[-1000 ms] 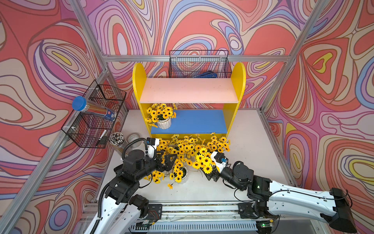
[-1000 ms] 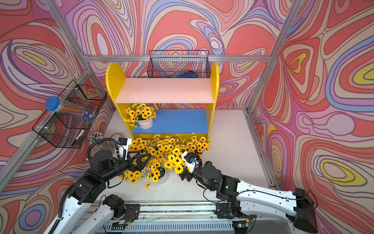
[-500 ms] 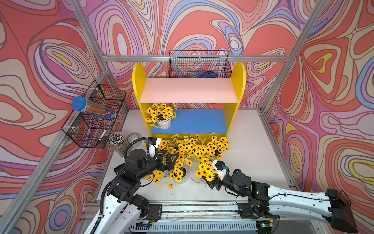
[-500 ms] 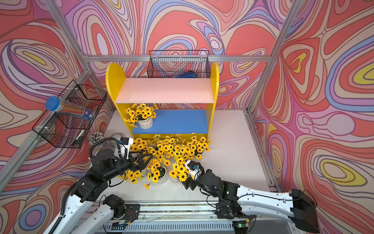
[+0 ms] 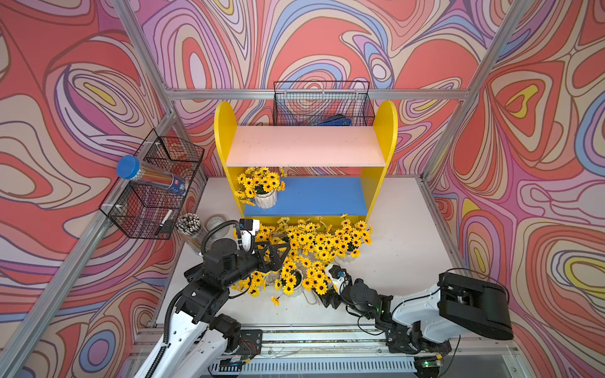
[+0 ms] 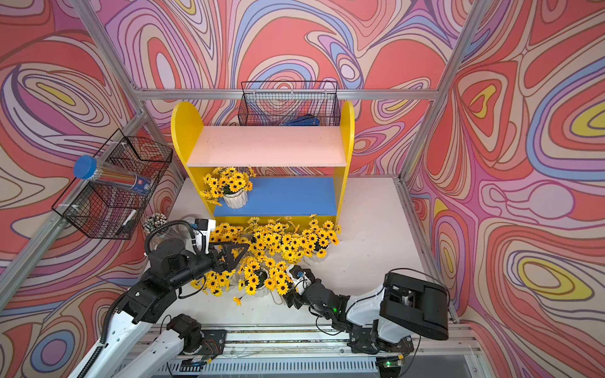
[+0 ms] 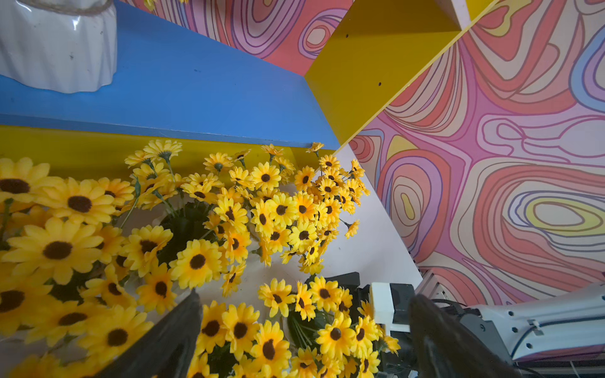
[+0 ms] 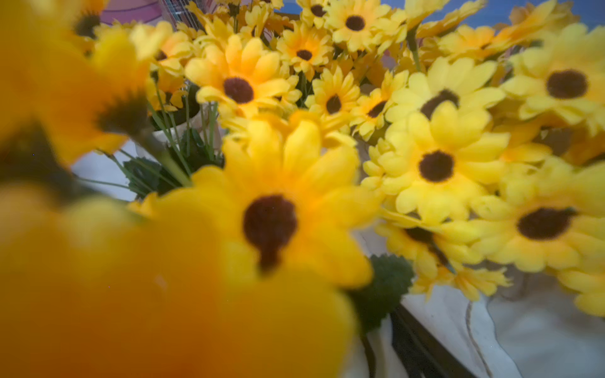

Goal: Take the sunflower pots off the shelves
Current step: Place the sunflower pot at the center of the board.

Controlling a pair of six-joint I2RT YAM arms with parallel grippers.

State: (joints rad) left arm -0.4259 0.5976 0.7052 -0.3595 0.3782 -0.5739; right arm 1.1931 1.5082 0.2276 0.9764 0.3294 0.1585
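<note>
I have the left gripper hanging over the crowd of sunflower pots that stand on the table just in front of the shelves; its fingers are spread wide, with only blooms under the gap and nothing pinched. The right gripper lies low at the edge of that crowd farthest from the shelves; it is closed on the held pot, whose blooms fill most of the right wrist view; there I see one dark finger flat against the pot's white wall, while the other finger is hidden by petals. One last pot stands upright on the shelves' blue lower board, at the end nearer my left arm; the pink upper board is bare. A jar of pencils stands beside the shelves on the same side; a black wire basket hangs behind the shelves' top.
</note>
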